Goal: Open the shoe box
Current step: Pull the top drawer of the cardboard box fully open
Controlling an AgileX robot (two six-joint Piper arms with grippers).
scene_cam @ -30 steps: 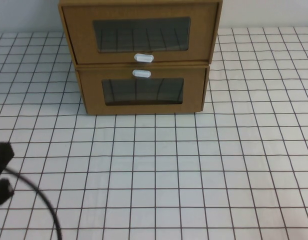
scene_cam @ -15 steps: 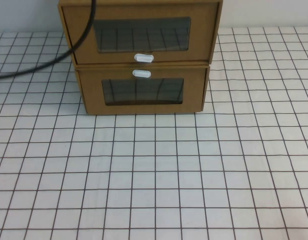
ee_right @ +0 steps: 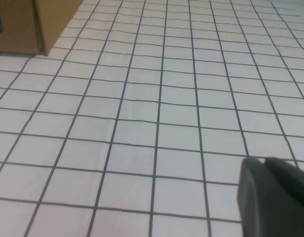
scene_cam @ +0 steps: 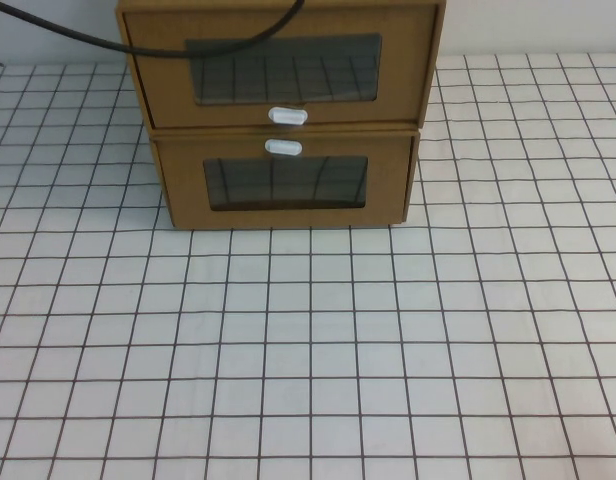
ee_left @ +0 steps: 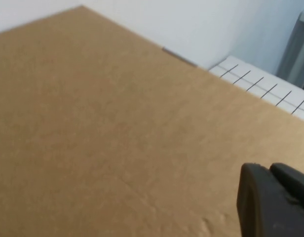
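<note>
Two cardboard shoe boxes (scene_cam: 280,115) sit stacked at the far middle of the counter (scene_cam: 308,350), both fronts shut, white handles (scene_cam: 287,116) facing me. My left gripper (ee_left: 275,202) hangs just above the stack's top; I cannot tell whether it is open or closed. My right gripper (ee_right: 273,197) is closed and empty over the counter, apart from the boxes.

Brown shoe box (scene_cam: 286,182), white handles (scene_cam: 283,148); white table (scene_cam: 308,350), black grid lines.
</note>
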